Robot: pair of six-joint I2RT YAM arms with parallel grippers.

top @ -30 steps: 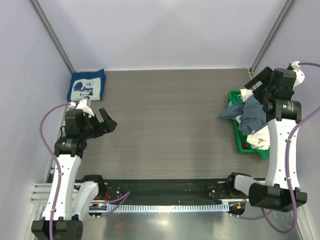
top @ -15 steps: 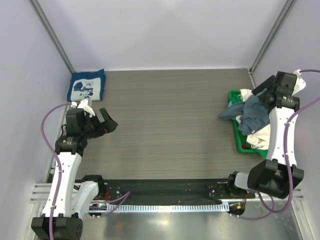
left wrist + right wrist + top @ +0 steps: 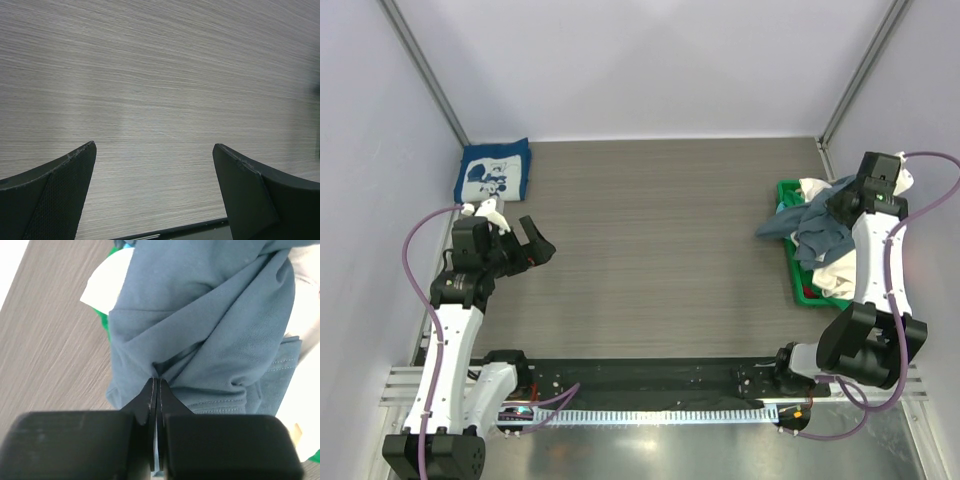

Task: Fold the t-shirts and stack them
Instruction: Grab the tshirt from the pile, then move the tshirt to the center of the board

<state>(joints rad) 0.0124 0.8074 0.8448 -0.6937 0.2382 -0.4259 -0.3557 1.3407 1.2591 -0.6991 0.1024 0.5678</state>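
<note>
The blue t-shirt [image 3: 210, 315] lies on top of the heap in the green basket [image 3: 788, 190], at the right edge of the table [image 3: 660, 230]. One bit of it hangs over the basket's side toward the middle of the table.

A moment ago the right gripper [image 3: 156, 390] was wide apart above the heap. Now it has come down and snapped together, and a little fold of the blue cloth is pinched between its two fingers. So the shirt looks caught. I think the next job is to lift it out and bring it to the open wood to fold.

A white t-shirt [image 3: 840, 272] and other cloth lie under it, and they might get dragged along.

The navy t-shirt [image 3: 493, 172] with the cartoon lies folded in the far left corner. The left gripper [image 3: 155, 165] has not moved. It hangs over bare wood near the left edge, fingers wide apart, holding nothing.
</note>
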